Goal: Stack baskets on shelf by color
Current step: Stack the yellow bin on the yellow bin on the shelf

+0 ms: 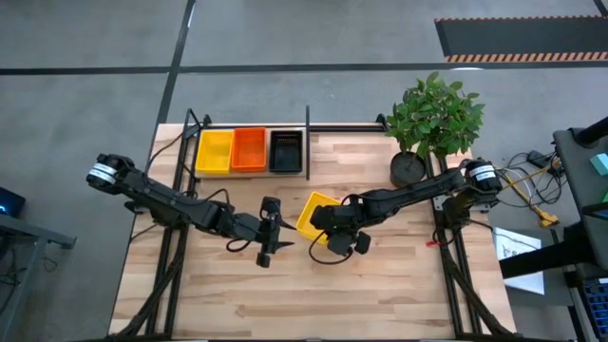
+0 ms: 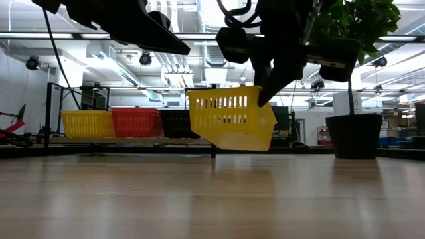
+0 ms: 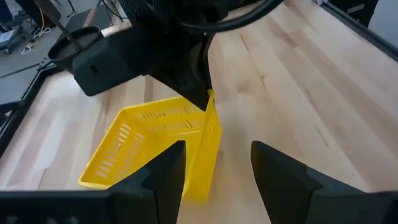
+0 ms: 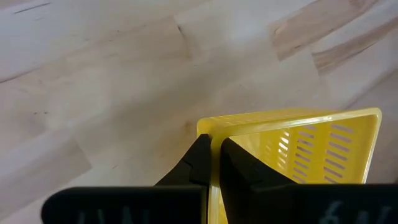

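Observation:
Three baskets stand side by side on the shelf [image 1: 342, 127] at the table's far edge: yellow [image 1: 214, 150], red-orange [image 1: 250, 149] and black [image 1: 285, 150]. Another yellow basket [image 2: 232, 119] hangs tilted above the middle of the table, with my right gripper [image 4: 211, 158] shut on it. My left gripper [image 3: 217, 171] is open just to the left of that basket, its fingers pointing toward it and nothing between them. My right gripper pinches one wall of the yellow basket at its rim [image 4: 211, 134], one finger inside the basket and one outside. The fingers slant down from above. The basket hangs below them, tilted and clear of the table [image 2: 232, 143].
A potted plant [image 1: 410, 167] stands at the far right, close behind my right arm. An upright black post [image 1: 308, 142] closes the shelf section right of the black basket. Bare wooden tabletop [image 1: 313, 304] lies toward the near edge.

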